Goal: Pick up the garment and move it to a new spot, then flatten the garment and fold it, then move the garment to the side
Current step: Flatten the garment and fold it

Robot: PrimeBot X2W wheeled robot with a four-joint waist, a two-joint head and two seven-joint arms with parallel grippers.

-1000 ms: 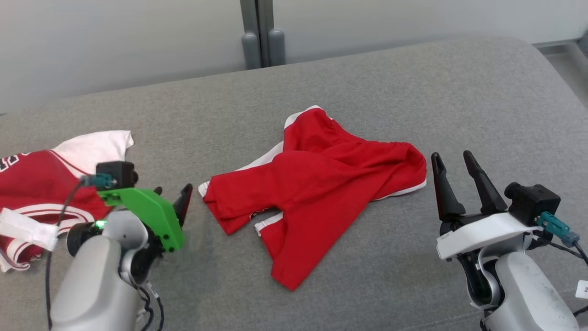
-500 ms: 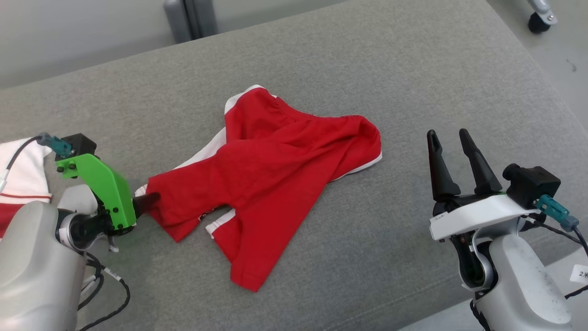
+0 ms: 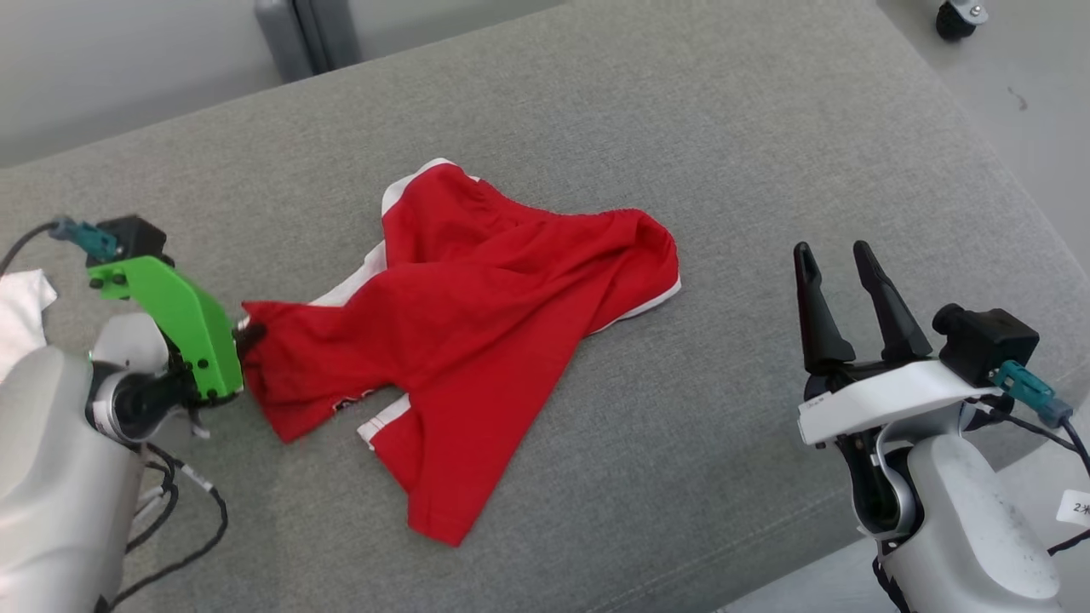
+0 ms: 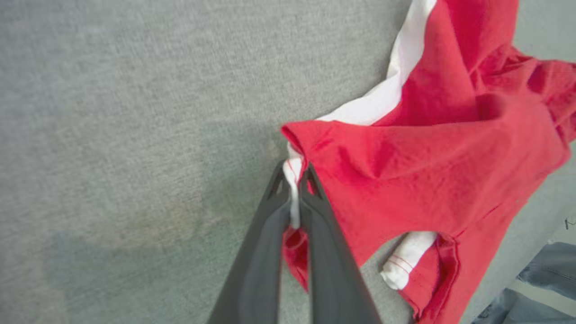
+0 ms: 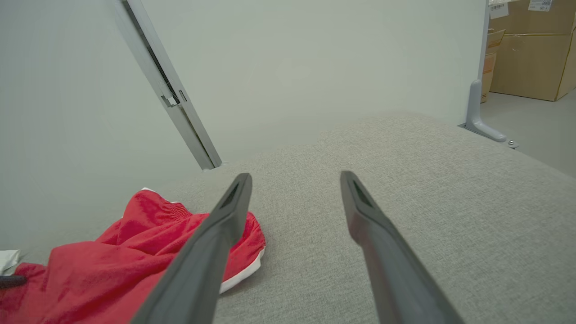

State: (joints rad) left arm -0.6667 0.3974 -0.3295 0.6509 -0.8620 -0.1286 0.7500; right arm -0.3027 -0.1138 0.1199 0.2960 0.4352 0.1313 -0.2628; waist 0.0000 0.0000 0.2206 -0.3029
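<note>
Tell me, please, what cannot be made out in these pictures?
- Head view: tips of the left gripper, hidden by its green mount and the red garment.
- Head view: white cloth, cut off by the left edge.
- Left wrist view: blue-grey thing, cut off at the corner.

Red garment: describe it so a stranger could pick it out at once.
Mid-way across the grey cushion lies the crumpled red garment, its corner pinched by the left gripper. Unlike the white cloth at far left, it is red with white trim.
</note>
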